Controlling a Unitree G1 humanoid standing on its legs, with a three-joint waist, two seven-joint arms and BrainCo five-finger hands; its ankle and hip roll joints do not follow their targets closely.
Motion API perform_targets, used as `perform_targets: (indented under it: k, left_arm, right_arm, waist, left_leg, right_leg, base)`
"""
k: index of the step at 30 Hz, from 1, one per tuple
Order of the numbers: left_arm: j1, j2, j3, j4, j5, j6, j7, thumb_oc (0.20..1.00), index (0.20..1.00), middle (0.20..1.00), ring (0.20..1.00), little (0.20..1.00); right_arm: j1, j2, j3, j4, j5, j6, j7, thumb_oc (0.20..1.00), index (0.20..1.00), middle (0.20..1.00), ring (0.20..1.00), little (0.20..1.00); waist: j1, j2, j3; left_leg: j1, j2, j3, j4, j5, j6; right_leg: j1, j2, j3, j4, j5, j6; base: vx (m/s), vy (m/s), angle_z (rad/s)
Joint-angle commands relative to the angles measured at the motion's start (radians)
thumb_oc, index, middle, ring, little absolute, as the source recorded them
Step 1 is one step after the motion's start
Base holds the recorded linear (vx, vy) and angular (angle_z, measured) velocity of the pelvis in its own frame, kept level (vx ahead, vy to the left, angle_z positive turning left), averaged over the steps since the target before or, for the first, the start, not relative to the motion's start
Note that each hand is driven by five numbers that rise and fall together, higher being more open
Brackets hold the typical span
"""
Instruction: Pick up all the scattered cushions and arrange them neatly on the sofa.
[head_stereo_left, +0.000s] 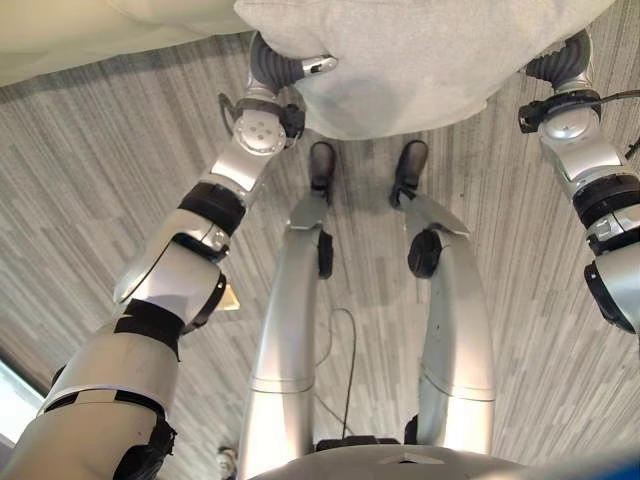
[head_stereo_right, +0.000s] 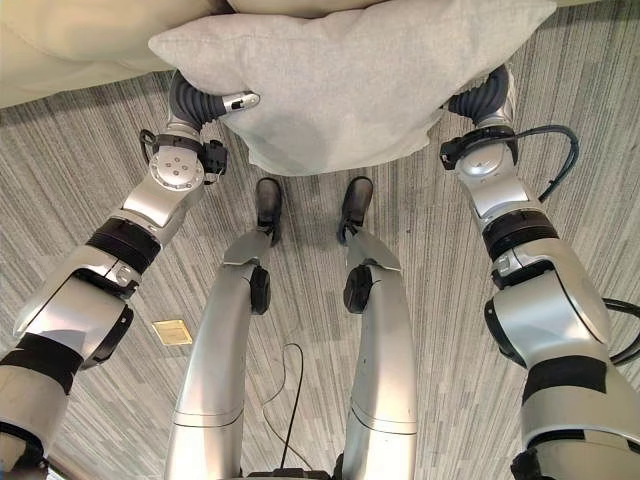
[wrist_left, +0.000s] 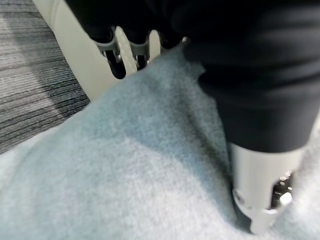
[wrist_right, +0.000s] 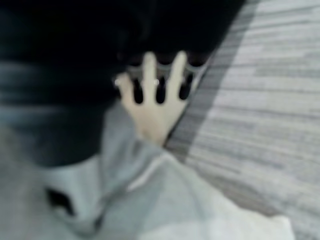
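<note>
The cream sofa (head_stereo_right: 70, 60) runs along the far edge of the grey striped floor (head_stereo_right: 80, 180). Against its front hangs one light grey cushion (head_stereo_right: 350, 80), carried between both arms. The left hand (head_stereo_right: 215, 103) and the right hand (head_stereo_right: 480, 98) are each spread open at a side of it.

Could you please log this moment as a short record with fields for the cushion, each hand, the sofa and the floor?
cushion: light grey cushion, held up between both hands, above the floor, its far edge at the sofa
left hand: left hand against the cushion's left side, thumb on its near face
right hand: right hand at the cushion's right side, fingers hidden
sofa: cream sofa, just beyond the cushion
floor: grey striped floor
</note>
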Motion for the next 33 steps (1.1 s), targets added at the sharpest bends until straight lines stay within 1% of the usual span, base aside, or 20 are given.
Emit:
perform_targets:
  k: [1, 3, 4, 5, 6, 7, 8, 10, 11, 12, 14, 19, 21, 22, 23, 24, 26, 29, 30, 33]
  left_arm:
    - [0.011, -0.057, 0.022, -0.030, -0.012, -0.061, 0.012, 1.000, 1.000, 1.000, 1.000, 1.000]
    - [0.007, -0.063, 0.021, -0.029, -0.018, -0.062, 0.011, 1.000, 1.000, 1.000, 1.000, 1.000]
    - [0.003, -0.073, 0.022, -0.032, -0.034, -0.068, 0.011, 1.000, 1.000, 1.000, 1.000, 1.000]
    - [-0.003, -0.079, 0.022, -0.030, -0.039, -0.070, 0.012, 0.815, 0.815, 0.815, 0.815, 0.815]
    - [-0.008, -0.085, 0.024, -0.028, -0.047, -0.072, 0.015, 0.335, 0.335, 0.335, 0.335, 0.335]
    - [-0.014, -0.094, 0.028, -0.029, -0.062, -0.077, 0.018, 0.200, 0.200, 0.200, 0.200, 0.200]
    - [-0.018, -0.102, 0.032, -0.028, -0.071, -0.080, 0.021, 0.200, 0.200, 0.200, 0.200, 0.200]
    - [-0.034, -0.114, 0.034, -0.039, -0.083, -0.090, 0.026, 0.200, 0.200, 0.200, 0.200, 0.200]
    - [-0.033, -0.113, 0.033, -0.040, -0.083, -0.090, 0.026, 0.200, 0.200, 0.200, 0.200, 0.200]
    - [-0.038, -0.116, 0.038, -0.051, -0.083, -0.097, 0.033, 0.200, 0.200, 0.200, 0.200, 0.200]
    - [-0.039, -0.118, 0.046, -0.061, -0.081, -0.103, 0.039, 0.200, 0.200, 0.200, 0.200, 0.200]
    - [-0.013, -0.121, 0.065, -0.098, -0.074, -0.115, 0.045, 0.200, 0.200, 0.200, 0.200, 0.200]
    - [0.001, -0.123, 0.071, -0.105, -0.072, -0.116, 0.044, 0.200, 0.200, 0.200, 0.200, 0.200]
    - [0.018, -0.127, 0.078, -0.126, -0.069, -0.118, 0.040, 0.200, 0.200, 0.200, 0.200, 0.200]
    - [0.021, -0.127, 0.078, -0.128, -0.068, -0.117, 0.041, 0.200, 0.200, 0.200, 0.200, 0.200]
    - [0.045, -0.135, 0.086, -0.150, -0.058, -0.114, 0.033, 0.200, 0.200, 0.200, 0.200, 0.200]
    - [0.097, -0.135, 0.096, -0.198, -0.025, -0.105, 0.019, 0.200, 0.200, 0.200, 0.200, 0.200]
    - [0.146, -0.135, 0.111, -0.249, 0.003, -0.100, 0.010, 0.200, 0.200, 0.200, 0.200, 0.200]
    - [0.191, -0.138, 0.125, -0.293, 0.023, -0.101, -0.001, 0.200, 0.200, 0.200, 0.200, 0.200]
    - [0.262, -0.132, 0.153, -0.341, 0.046, -0.102, -0.019, 0.200, 0.200, 0.200, 0.200, 0.200]
  right_arm:
    - [-0.007, 0.044, 0.058, -0.075, -0.038, -0.075, -0.001, 1.000, 1.000, 1.000, 1.000, 1.000]
    - [-0.010, 0.055, 0.060, -0.087, -0.034, -0.079, 0.000, 1.000, 1.000, 1.000, 1.000, 1.000]
    - [-0.019, 0.078, 0.058, -0.112, -0.022, -0.087, -0.002, 1.000, 1.000, 1.000, 1.000, 1.000]
    - [-0.020, 0.092, 0.054, -0.121, -0.013, -0.092, -0.001, 1.000, 1.000, 1.000, 1.000, 1.000]
    - [-0.020, 0.107, 0.052, -0.127, -0.005, -0.095, -0.002, 0.639, 0.639, 0.639, 0.639, 0.639]
    - [-0.023, 0.131, 0.050, -0.136, 0.006, -0.103, 0.000, 0.426, 0.426, 0.426, 0.426, 0.426]
    - [-0.022, 0.145, 0.044, -0.143, 0.011, -0.106, -0.001, 0.200, 0.200, 0.200, 0.200, 0.200]
    - [-0.019, 0.191, 0.034, -0.162, 0.023, -0.120, -0.002, 0.200, 0.200, 0.200, 0.200, 0.200]
    - [-0.017, 0.192, 0.034, -0.163, 0.022, -0.120, -0.003, 0.200, 0.200, 0.200, 0.200, 0.200]
    - [-0.009, 0.222, 0.023, -0.180, 0.031, -0.133, -0.004, 0.200, 0.200, 0.200, 0.200, 0.200]
    - [-0.004, 0.247, 0.021, -0.190, 0.024, -0.137, -0.004, 0.200, 0.200, 0.200, 0.200, 0.200]
    - [0.021, 0.273, 0.015, -0.231, -0.005, -0.139, 0.001, 0.200, 0.200, 0.200, 0.200, 0.200]
    - [0.033, 0.271, 0.009, -0.245, -0.012, -0.139, 0.001, 0.200, 0.200, 0.200, 0.200, 0.200]
    - [0.051, 0.269, -0.004, -0.270, -0.012, -0.145, 0.007, 0.200, 0.200, 0.200, 0.200, 0.200]
    - [0.054, 0.269, -0.004, -0.272, -0.013, -0.144, 0.007, 0.200, 0.200, 0.200, 0.200, 0.200]
    - [0.076, 0.258, -0.020, -0.286, -0.015, -0.146, 0.015, 0.200, 0.200, 0.200, 0.200, 0.200]
    - [0.132, 0.246, -0.064, -0.321, 0.003, -0.157, 0.029, 0.200, 0.200, 0.200, 0.200, 0.200]
    - [0.195, 0.245, -0.124, -0.357, 0.036, -0.171, 0.041, 0.200, 0.200, 0.200, 0.200, 0.200]
    - [0.246, 0.252, -0.173, -0.386, 0.062, -0.185, 0.051, 0.200, 0.200, 0.200, 0.200, 0.200]
    - [0.316, 0.255, -0.214, -0.431, 0.041, -0.187, 0.059, 0.200, 0.200, 0.200, 0.200, 0.200]
  waist:
    - [-0.031, 0.069, -0.076]
    - [-0.031, 0.068, -0.076]
    - [-0.032, 0.068, -0.075]
    - [-0.033, 0.069, -0.075]
    - [-0.034, 0.069, -0.075]
    - [-0.033, 0.070, -0.075]
    - [-0.035, 0.070, -0.074]
    - [-0.040, 0.072, -0.076]
    - [-0.040, 0.071, -0.076]
    - [-0.041, 0.074, -0.080]
    - [-0.041, 0.076, -0.085]
    - [-0.047, 0.075, -0.122]
    - [-0.049, 0.074, -0.137]
    - [-0.052, 0.074, -0.160]
    - [-0.051, 0.074, -0.163]
    - [-0.053, 0.078, -0.184]
    - [-0.054, 0.082, -0.200]
    - [-0.055, 0.083, -0.200]
    - [-0.056, 0.085, -0.201]
    - [-0.054, 0.081, -0.201]
  left_leg:
    - [-0.006, -0.006, -0.096, 0.006, -0.025, -0.035]
    - [-0.006, -0.006, -0.098, 0.010, -0.025, -0.035]
    - [-0.006, -0.003, -0.094, 0.016, -0.027, -0.036]
    - [-0.006, -0.004, -0.093, 0.019, -0.027, -0.036]
    - [-0.006, -0.003, -0.094, 0.021, -0.027, -0.037]
    - [-0.006, -0.002, -0.095, 0.025, -0.028, -0.037]
    - [-0.006, -0.003, -0.095, 0.027, -0.028, -0.037]
    - [-0.006, 0.001, -0.095, 0.030, -0.027, -0.040]
    - [-0.006, 0.001, -0.095, 0.030, -0.027, -0.040]
    - [-0.006, 0.002, -0.093, 0.034, -0.027, -0.041]
    - [-0.006, 0.002, -0.094, 0.035, -0.027, -0.041]
    - [-0.006, 0.007, -0.093, 0.018, -0.021, -0.045]
    - [-0.006, 0.007, -0.093, 0.011, -0.018, -0.046]
    - [-0.005, 0.010, -0.093, -0.008, -0.014, -0.048]
    - [-0.005, 0.010, -0.093, -0.010, -0.013, -0.048]
    - [0.017, 0.012, -0.094, -0.045, -0.008, -0.050]
    - [0.110, 0.019, -0.098, -0.133, 0.002, -0.053]
    - [0.215, 0.020, -0.106, -0.201, 0.008, -0.056]
    - [0.285, 0.018, -0.112, -0.239, 0.011, -0.061]
    - [0.401, 0.019, -0.125, -0.306, 0.015, -0.067]
  right_leg:
    - [0.061, 0.007, 0.009, 0.004, -0.018, 0.133]
    - [0.061, 0.009, 0.008, 0.008, -0.019, 0.132]
    - [0.061, 0.010, 0.008, 0.013, -0.019, 0.131]
    - [0.061, 0.011, 0.007, 0.014, -0.018, 0.131]
    - [0.061, 0.011, 0.005, 0.016, -0.018, 0.131]
    - [0.061, 0.011, 0.005, 0.018, -0.017, 0.131]
    - [0.061, 0.012, 0.005, 0.019, -0.016, 0.131]
    - [0.061, 0.015, 0.005, 0.024, -0.017, 0.129]
    - [0.061, 0.015, 0.005, 0.025, -0.017, 0.129]
    - [0.061, 0.017, 0.006, 0.026, -0.016, 0.128]
    - [0.061, 0.022, 0.004, 0.027, -0.013, 0.129]
    - [0.061, 0.025, 0.000, 0.012, -0.010, 0.128]
    - [0.061, 0.026, -0.002, 0.010, -0.009, 0.127]
    - [0.062, 0.029, -0.004, -0.005, -0.006, 0.127]
    - [0.062, 0.028, -0.004, -0.007, -0.005, 0.127]
    - [0.090, 0.029, -0.014, -0.041, -0.004, 0.128]
    - [0.176, 0.033, -0.024, -0.108, -0.004, 0.129]
    - [0.278, 0.030, -0.036, -0.168, -0.001, 0.131]
    - [0.342, 0.025, -0.041, -0.205, 0.001, 0.132]
    - [0.445, 0.020, -0.045, -0.256, 0.003, 0.134]
  base:
    - [0.00, 0.000, 0.00]
    - [0.00, 0.000, 0.00]
    - [0.00, 0.000, 0.00]
    - [0.00, 0.000, 0.00]
    - [0.00, 0.001, -0.03]
    - [0.00, 0.000, 0.00]
    - [0.00, 0.000, 0.00]
    - [0.00, 0.000, 0.00]
    - [0.00, 0.000, 0.00]
    - [-0.01, 0.030, -0.02]
    - [0.00, 0.020, -0.01]
    - [0.00, 0.000, 0.00]
    - [0.00, 0.000, 0.00]
    - [0.00, 0.000, 0.00]
    - [-0.03, 0.026, 0.01]
    - [-0.06, 0.019, 0.01]
    - [-0.06, 0.012, 0.00]
    - [-0.03, 0.006, 0.03]
    - [-0.04, 0.023, 0.06]
    - [-0.04, 0.013, 0.02]
